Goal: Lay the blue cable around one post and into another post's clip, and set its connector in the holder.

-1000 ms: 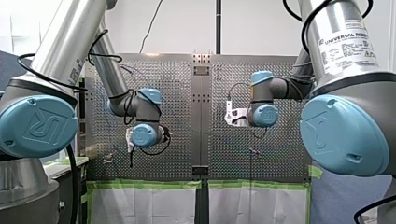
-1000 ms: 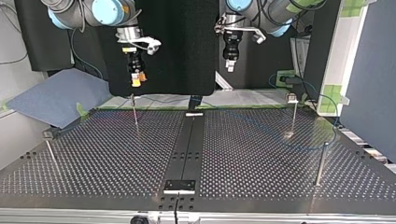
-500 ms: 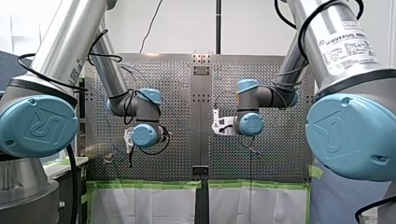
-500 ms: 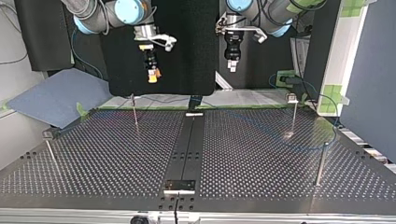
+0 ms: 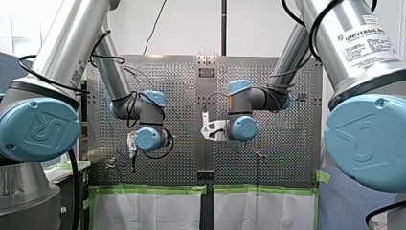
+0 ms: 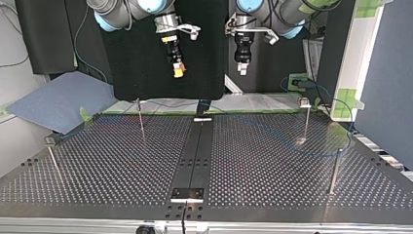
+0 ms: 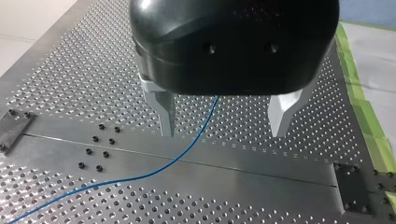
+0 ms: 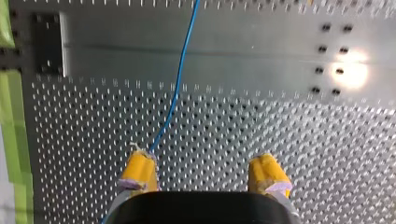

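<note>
Above the perforated table (image 6: 272,165), at the edge farthest from the top view's camera, both grippers hang in the air, well clear of the surface and of the thin posts standing on it. My right gripper (image 6: 179,73), tipped in yellow, sits just beside the table's middle line. It is near my left gripper (image 6: 242,69), which is black and points straight down. From the right wrist view, the yellow pads (image 8: 138,169) stand spread apart with nothing between them. The blue cable (image 8: 176,88) lies on the table below, crosses the smooth centre plate (image 8: 261,60) and the perforated sheet, then passes under one pad rather than through the gap. From the left wrist view, the metal fingers (image 7: 164,111) are likewise spread wide and hold nothing. There the cable runs on the table from beneath the gripper body, over the centre plate and off across the holes to one side. Green tape (image 7: 356,88) edges the table beside that gripper. At the top view's left a post (image 6: 140,117) stands under my right arm. Another post, with a small fitting on top (image 6: 306,119), stands at the view's right. The cable shows faintly there as a curve lying flat near it. Whether the cable touches any post I cannot tell.
</note>
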Action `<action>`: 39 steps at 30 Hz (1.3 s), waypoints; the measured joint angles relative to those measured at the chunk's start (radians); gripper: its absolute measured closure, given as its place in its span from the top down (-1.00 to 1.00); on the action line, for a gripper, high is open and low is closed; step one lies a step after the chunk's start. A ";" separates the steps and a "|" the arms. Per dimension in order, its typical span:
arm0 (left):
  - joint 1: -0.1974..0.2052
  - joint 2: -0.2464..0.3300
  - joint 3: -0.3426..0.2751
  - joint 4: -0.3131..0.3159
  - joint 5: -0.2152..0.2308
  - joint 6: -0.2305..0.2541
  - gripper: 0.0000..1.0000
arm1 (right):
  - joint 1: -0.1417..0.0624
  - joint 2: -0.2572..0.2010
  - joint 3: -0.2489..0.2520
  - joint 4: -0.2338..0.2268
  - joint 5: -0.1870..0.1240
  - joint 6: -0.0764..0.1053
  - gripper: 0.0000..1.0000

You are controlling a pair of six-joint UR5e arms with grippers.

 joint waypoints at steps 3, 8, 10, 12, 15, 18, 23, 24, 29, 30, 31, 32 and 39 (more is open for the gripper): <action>0.000 0.000 0.002 -0.002 -0.004 -0.001 1.00 | 0.024 0.000 0.000 -0.006 0.003 0.011 1.00; 0.000 0.000 0.003 -0.021 -0.032 -0.003 1.00 | 0.067 0.000 -0.001 -0.002 0.029 0.028 1.00; 0.000 0.000 0.003 -0.029 -0.047 -0.004 1.00 | 0.085 0.000 -0.001 0.006 0.046 0.028 1.00; 0.000 0.000 0.003 -0.035 -0.065 -0.003 1.00 | 0.102 0.000 0.000 0.013 0.062 0.028 1.00; 0.000 0.000 0.003 -0.039 -0.092 -0.003 1.00 | 0.129 0.000 0.001 0.019 0.089 0.029 1.00; 0.001 0.000 0.003 -0.045 -0.119 -0.003 1.00 | 0.155 0.000 0.003 0.019 0.115 0.035 1.00; 0.007 0.000 0.003 -0.058 -0.140 -0.005 1.00 | 0.200 -0.001 0.017 0.015 0.160 0.052 1.00; 0.010 0.000 0.003 -0.063 -0.141 -0.006 1.00 | 0.208 -0.002 0.022 0.012 0.167 0.055 1.00; 0.030 -0.001 0.002 -0.077 -0.142 -0.013 1.00 | 0.254 -0.003 0.038 -0.006 0.214 0.066 1.00; 0.037 0.000 0.000 -0.082 -0.139 -0.016 1.00 | 0.262 -0.003 0.039 -0.007 0.222 0.067 1.00; 0.044 0.000 -0.002 -0.086 -0.135 -0.018 1.00 | 0.271 -0.003 0.040 -0.007 0.232 0.069 1.00; 0.051 0.000 -0.004 -0.089 -0.130 -0.019 1.00 | 0.276 -0.004 0.041 -0.006 0.240 0.070 1.00; 0.115 0.001 -0.034 -0.098 -0.069 -0.013 1.00 | 0.258 -0.009 0.057 -0.022 0.294 0.085 1.00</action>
